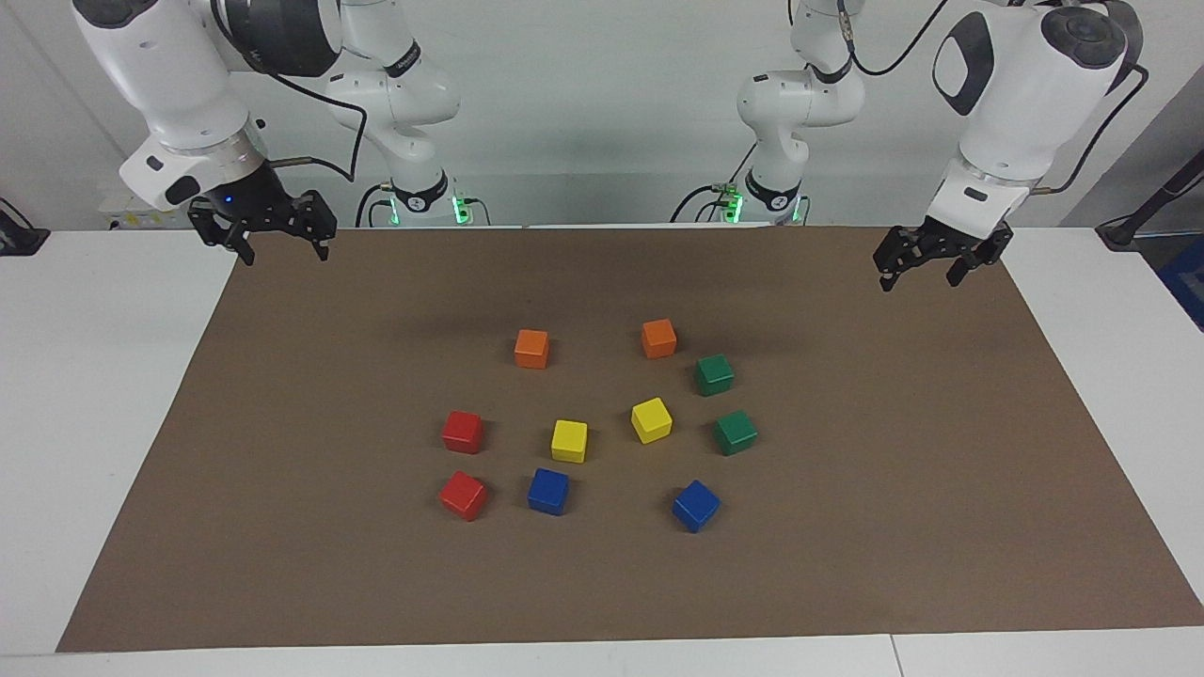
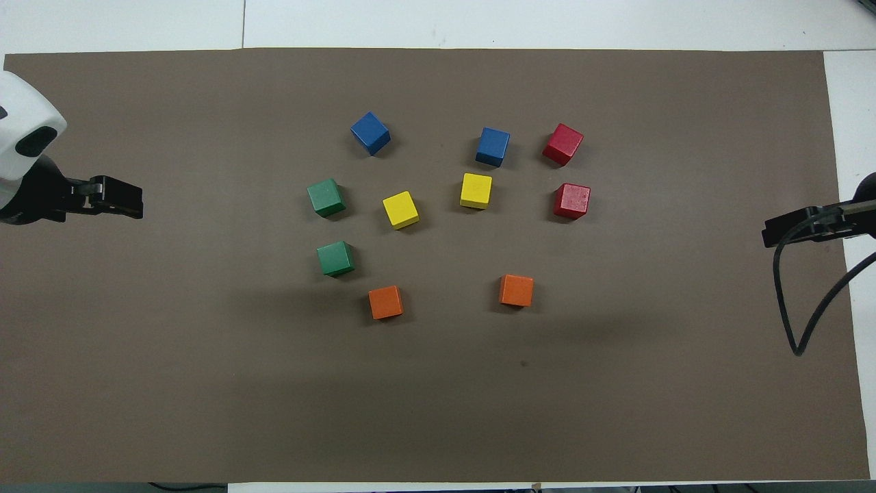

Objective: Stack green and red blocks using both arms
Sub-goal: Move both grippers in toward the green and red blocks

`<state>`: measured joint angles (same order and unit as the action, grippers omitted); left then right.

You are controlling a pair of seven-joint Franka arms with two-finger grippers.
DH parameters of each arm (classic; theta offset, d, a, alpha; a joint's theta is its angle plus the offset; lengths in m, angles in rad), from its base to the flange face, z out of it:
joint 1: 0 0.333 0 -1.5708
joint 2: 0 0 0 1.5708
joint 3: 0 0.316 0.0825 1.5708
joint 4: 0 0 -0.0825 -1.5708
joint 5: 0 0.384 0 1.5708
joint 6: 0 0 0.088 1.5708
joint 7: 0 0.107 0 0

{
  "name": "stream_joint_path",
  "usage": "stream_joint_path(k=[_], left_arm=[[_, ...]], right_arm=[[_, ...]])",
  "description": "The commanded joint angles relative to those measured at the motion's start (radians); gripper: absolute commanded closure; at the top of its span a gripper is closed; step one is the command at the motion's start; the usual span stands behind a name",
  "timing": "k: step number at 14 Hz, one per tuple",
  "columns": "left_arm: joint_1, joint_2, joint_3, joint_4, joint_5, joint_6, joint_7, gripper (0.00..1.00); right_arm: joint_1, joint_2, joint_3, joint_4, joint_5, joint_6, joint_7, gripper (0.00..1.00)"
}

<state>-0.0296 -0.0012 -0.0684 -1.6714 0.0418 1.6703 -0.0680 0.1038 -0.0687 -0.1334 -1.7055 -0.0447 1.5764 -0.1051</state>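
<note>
Both arms waiting, raised over the brown mat's (image 1: pixel 282 564) corners nearest the robots. Left gripper (image 1: pixel 931 268) hanging over the left arm's end of the mat, fingers apart, holding nothing. Right gripper (image 1: pixel 279 246) hanging over the right arm's end, fingers spread wide, also holding nothing.

Green blocks sitting toward the left arm's end: one green block (image 1: pixel 715 374) just beside an orange cube (image 1: pixel 658 338), the second green block (image 1: pixel 735 432) farther from the robots. Red blocks lying toward the right arm's end: nearer red block (image 1: pixel 463 432), farther red block (image 1: pixel 464 495). Nothing stacked; all cubes sitting apart on the mat. Two yellow cubes (image 1: pixel 569 441) sitting between the groups, two blue cubes (image 1: pixel 548 491) farther out. Small writing on the arm bases is showing but unreadable.
</note>
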Motion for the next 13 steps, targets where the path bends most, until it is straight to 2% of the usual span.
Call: stream_joint_path(k=[1, 4, 6, 7, 10, 13], left_arm=[[0.008, -0.013, -0.005, 0.007, 0.004, -0.027, 0.005, 0.00], [0.005, -0.031, -0.007, -0.007, -0.002, -0.021, -0.044, 0.00], [-0.041, -0.057, -0.016, -0.146, -0.037, 0.137, -0.131, 0.00], [-0.074, -0.046, -0.016, -0.193, -0.045, 0.208, -0.174, 0.00], [-0.159, 0.061, -0.014, -0.206, -0.049, 0.322, -0.367, 0.00], [-0.222, 0.128, -0.013, -0.252, -0.049, 0.445, -0.404, 0.00]], right_arm=[[-0.012, -0.017, 0.002, -0.013, -0.017, 0.001, -0.012, 0.00], [0.000, -0.019, 0.005, -0.031, -0.011, 0.034, 0.097, 0.00], [0.055, -0.002, 0.009, -0.045, -0.011, 0.049, 0.247, 0.00], [0.083, 0.007, 0.009, -0.065, -0.011, 0.089, 0.293, 0.00], [0.131, 0.085, 0.011, -0.089, 0.003, 0.189, 0.422, 0.00], [0.194, 0.203, 0.012, -0.088, 0.035, 0.333, 0.575, 0.00]])
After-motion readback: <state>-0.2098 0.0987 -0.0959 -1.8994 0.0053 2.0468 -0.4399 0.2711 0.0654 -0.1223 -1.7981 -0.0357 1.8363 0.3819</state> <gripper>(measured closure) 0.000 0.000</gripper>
